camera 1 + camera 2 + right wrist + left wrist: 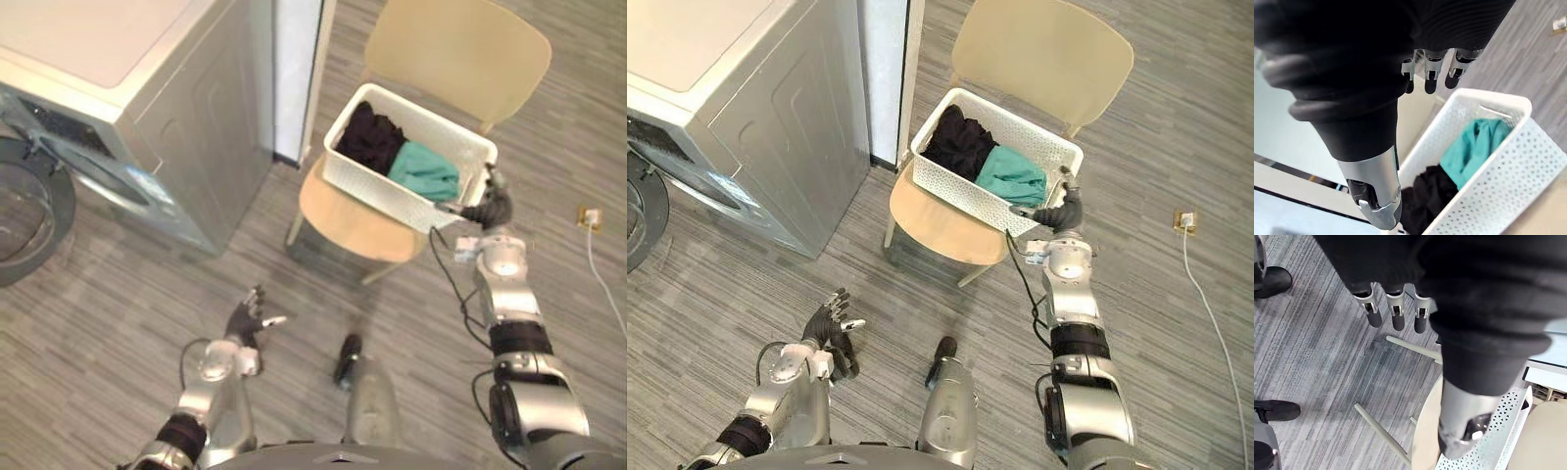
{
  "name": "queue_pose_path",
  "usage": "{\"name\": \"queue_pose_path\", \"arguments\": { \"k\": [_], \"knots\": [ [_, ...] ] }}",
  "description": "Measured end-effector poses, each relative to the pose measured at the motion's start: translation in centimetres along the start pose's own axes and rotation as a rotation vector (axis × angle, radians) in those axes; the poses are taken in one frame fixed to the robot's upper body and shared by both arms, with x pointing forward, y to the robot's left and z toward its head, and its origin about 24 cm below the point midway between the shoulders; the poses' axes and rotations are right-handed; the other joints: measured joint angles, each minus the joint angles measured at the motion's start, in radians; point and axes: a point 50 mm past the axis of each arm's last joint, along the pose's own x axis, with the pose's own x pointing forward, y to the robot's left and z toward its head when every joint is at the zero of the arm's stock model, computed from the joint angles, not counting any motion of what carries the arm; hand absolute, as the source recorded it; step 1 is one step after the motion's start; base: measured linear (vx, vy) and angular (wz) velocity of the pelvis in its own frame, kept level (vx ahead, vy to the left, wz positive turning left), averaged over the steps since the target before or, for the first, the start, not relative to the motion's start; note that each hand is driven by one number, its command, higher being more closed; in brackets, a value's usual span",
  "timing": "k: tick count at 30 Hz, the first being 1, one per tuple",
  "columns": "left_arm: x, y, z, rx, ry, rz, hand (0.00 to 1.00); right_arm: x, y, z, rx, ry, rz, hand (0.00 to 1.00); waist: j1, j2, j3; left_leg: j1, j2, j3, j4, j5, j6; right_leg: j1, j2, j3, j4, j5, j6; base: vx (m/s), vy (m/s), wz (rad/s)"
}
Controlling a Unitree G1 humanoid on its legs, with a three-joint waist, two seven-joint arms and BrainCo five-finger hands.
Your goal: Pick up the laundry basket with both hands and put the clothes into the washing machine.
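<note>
Left hand (245, 319), fingers loose and apart, well short of the basket (377, 191); right hand (493, 206), fingers straight, just beside its right end, basket lying crosswise.

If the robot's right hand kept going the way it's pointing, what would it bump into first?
Probably the white laundry basket: the right hand is right at its end rim, fingers open. Depth is hard to judge.

- Your laundry basket (377, 191): white, perforated, upright on chair seat (362, 233).
- Clothes in it: black bundle (370, 137) on washer side, teal piece (426, 171) touching it.
- Washing machine (186, 117): grey, left of basket, door (24, 211) open.
</note>
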Motion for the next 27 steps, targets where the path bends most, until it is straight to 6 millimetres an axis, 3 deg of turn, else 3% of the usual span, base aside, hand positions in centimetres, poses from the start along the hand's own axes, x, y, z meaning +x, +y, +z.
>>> {"name": "queue_pose_path", "arguments": {
  "k": [2,4,8,10,13,16,19,20,23,25,27],
  "knots": [
    [0.0,-0.2,-0.1,-0.009,0.004,-0.008,0.00,0.0,-0.2,-0.9,-0.052,0.045,0.014,0.00,-0.003,0.009,-0.005,0.010,-0.013,-0.031,-0.024,0.030,0.017,0.012,0.002,-0.018,0.024,-0.010,0.013,0.12,-0.116,0.31],
    [-0.1,-0.6,-0.2,-0.022,0.002,-0.021,0.00,-0.1,-0.3,-2.0,-0.071,0.098,0.028,0.00,-0.006,0.012,-0.007,0.035,-0.014,-0.075,0.000,0.028,0.021,0.055,-0.003,-0.046,0.073,-0.064,0.017,0.15,-0.137,0.45],
    [-1.4,-0.5,-1.8,-0.066,0.036,-0.010,0.00,0.3,0.4,-2.0,-0.127,0.109,0.077,0.00,0.019,0.026,-0.018,0.055,0.027,-0.109,0.111,-0.024,0.018,0.095,0.001,-0.052,0.188,-0.189,0.005,0.07,-0.201,0.21],
    [-2.3,-0.6,-3.0,-0.108,0.074,0.003,0.00,1.3,1.7,-1.1,-0.186,0.101,0.123,0.00,0.041,0.052,-0.027,0.018,0.056,-0.163,0.250,-0.021,0.033,0.113,0.014,-0.048,0.250,-0.247,0.005,-0.04,-0.159,-0.04],
    [-2.9,-0.9,-3.2,-0.143,0.073,0.006,0.00,2.7,2.1,1.2,-0.183,0.049,0.118,0.00,0.049,0.063,-0.033,-0.005,0.063,-0.207,0.265,-0.014,0.041,0.095,0.007,-0.051,0.300,-0.281,-0.007,-0.04,-0.063,0.08],
    [-2.2,-1.8,-1.7,-0.157,0.019,-0.019,0.00,4.1,2.3,4.6,-0.146,-0.034,0.094,0.00,0.062,0.055,-0.029,-0.009,0.061,-0.195,0.145,-0.037,0.016,0.033,0.002,-0.051,0.318,-0.277,-0.029,-0.04,-0.028,0.05],
    [-1.2,-2.0,-0.3,-0.141,-0.022,-0.030,0.00,4.6,3.0,5.1,-0.135,-0.025,0.105,0.00,0.059,0.028,-0.016,0.000,0.045,-0.132,0.084,-0.009,-0.033,-0.004,-0.035,-0.036,0.335,-0.270,-0.019,0.01,0.028,0.06],
    [-1.2,-2.0,-0.2,-0.140,-0.023,-0.029,0.00,4.6,3.0,5.2,-0.136,-0.022,0.105,0.00,0.059,0.027,-0.015,0.000,0.045,-0.126,0.085,-0.007,-0.031,-0.009,-0.038,-0.034,0.337,-0.267,-0.015,0.05,0.081,-0.10],
    [-0.7,-1.8,1.8,-0.118,-0.098,-0.024,0.00,6.2,3.4,9.5,-0.156,-0.100,0.103,0.00,0.057,0.031,0.008,-0.092,0.049,-0.092,0.185,-0.023,-0.007,-0.118,-0.051,0.019,0.376,-0.245,-0.004,0.01,0.115,-0.28],
    [-0.6,-1.8,3.0,-0.146,-0.154,-0.021,0.00,7.5,2.2,14.7,-0.217,-0.215,0.064,0.00,0.065,0.054,0.032,-0.165,0.067,-0.059,0.248,-0.074,-0.007,-0.220,-0.053,0.069,0.415,-0.237,0.001,-0.10,0.124,-0.46],
    [-0.2,-1.6,3.8,-0.182,-0.185,0.010,0.00,7.9,1.4,18.7,-0.264,-0.300,0.037,0.00,0.065,0.067,0.057,-0.209,0.083,-0.023,0.272,-0.089,0.004,-0.283,-0.042,0.105,0.407,-0.219,-0.001,-0.11,0.125,-0.56]
  ]
}}
